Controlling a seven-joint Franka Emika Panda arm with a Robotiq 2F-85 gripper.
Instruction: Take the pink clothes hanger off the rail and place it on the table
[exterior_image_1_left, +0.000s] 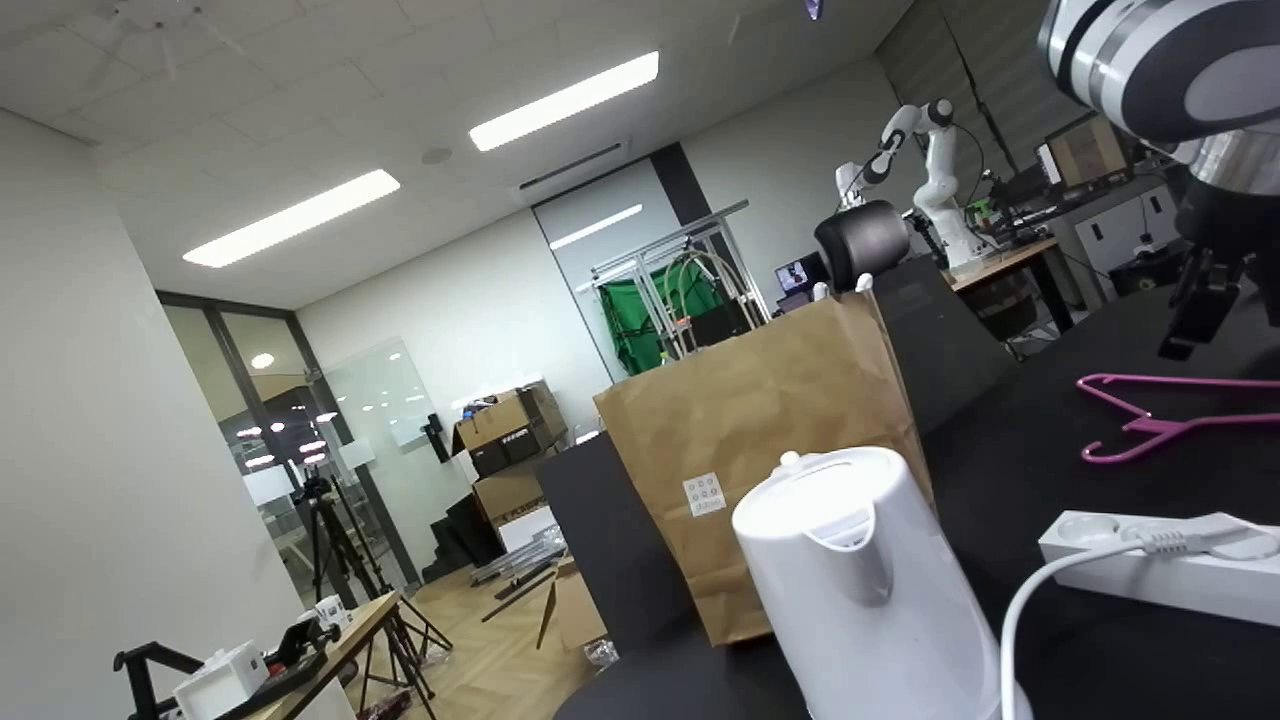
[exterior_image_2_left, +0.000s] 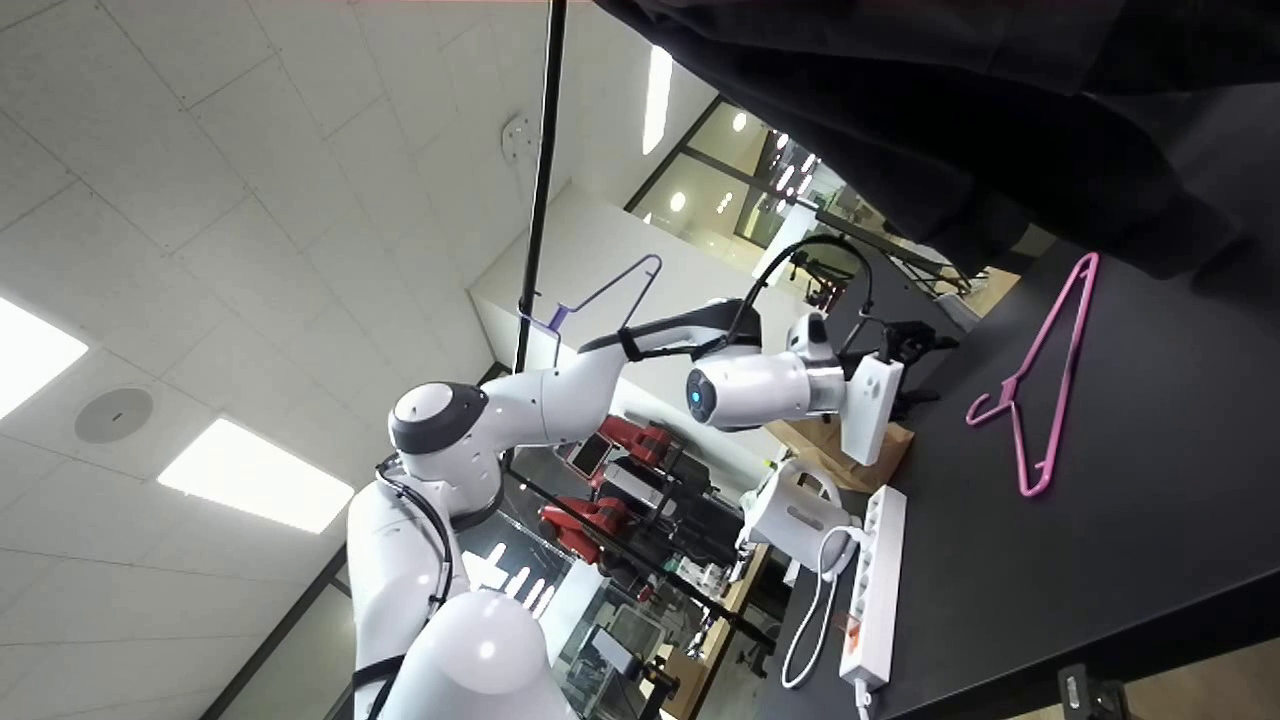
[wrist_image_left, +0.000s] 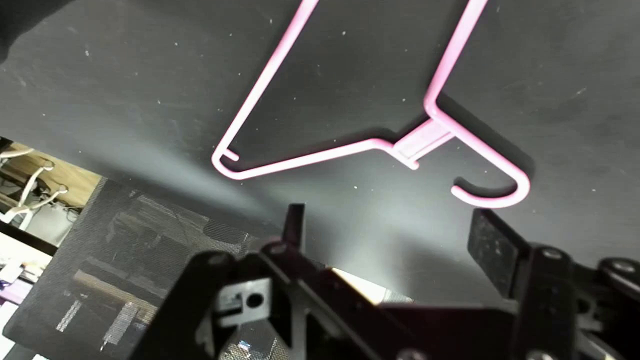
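- A thin, magenta-pink clothes hanger (wrist_image_left: 425, 139), an open triangle of slim rods with a curved hook, lies flat on the broad, nearly black worktop (exterior_image_2_left: 1180, 450); in both exterior views its hook faces the side where the bag stands.
- The slim, dark fingers (wrist_image_left: 495, 247) stand wide apart, off the hanger; in the wrist view one fingertip appears near the bend of the hook, though how high above it I cannot tell.
- A white, jointed robot arm (exterior_image_2_left: 583, 395) with dark bands carries the fingers over the worktop.
- A tall, brown paper bag (exterior_image_1_left: 770, 430) with a small white label (exterior_image_1_left: 705, 494) stands on the worktop.
- A glossy white electric kettle (exterior_image_1_left: 870, 590) stands just beside the bag; whether they touch I cannot tell.
- A long, white power strip (exterior_image_2_left: 876, 590) lies between kettle and hanger, with a white cable (exterior_image_1_left: 1009, 650) plugged in, its loop close to the kettle.
- A violet clothes hanger (exterior_image_2_left: 558, 318) hangs from a slim black rail (exterior_image_2_left: 540, 180), well apart from the pink one.
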